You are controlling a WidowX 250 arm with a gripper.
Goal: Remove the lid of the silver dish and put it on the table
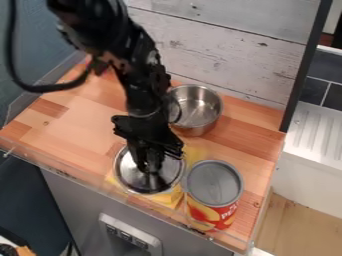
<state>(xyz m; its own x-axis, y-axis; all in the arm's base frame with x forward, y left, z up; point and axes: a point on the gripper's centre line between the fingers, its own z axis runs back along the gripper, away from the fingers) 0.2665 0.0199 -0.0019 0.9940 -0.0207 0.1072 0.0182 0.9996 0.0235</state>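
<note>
The black hand hangs over the round silver lid, lower left of centre; its grip I cannot tell. An uncovered metal pot sits above centre on the wooden bench, a can lower right.

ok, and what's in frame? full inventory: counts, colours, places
Pot: 1, silver, mid-counter
Lid: 1, silver, near front edge
Yellow item: 1, yellow, beneath lid
Can: 1, grey top, red-yellow label, right of lid in view
Counter: 1, wood, centre
Plank wall: 1, whitish, behind
Drainboard: 1, white, far right
Switch panel: 1, grey, bottom
Arm: 1, black, from top
Gripper: 1, black, at lid
</note>
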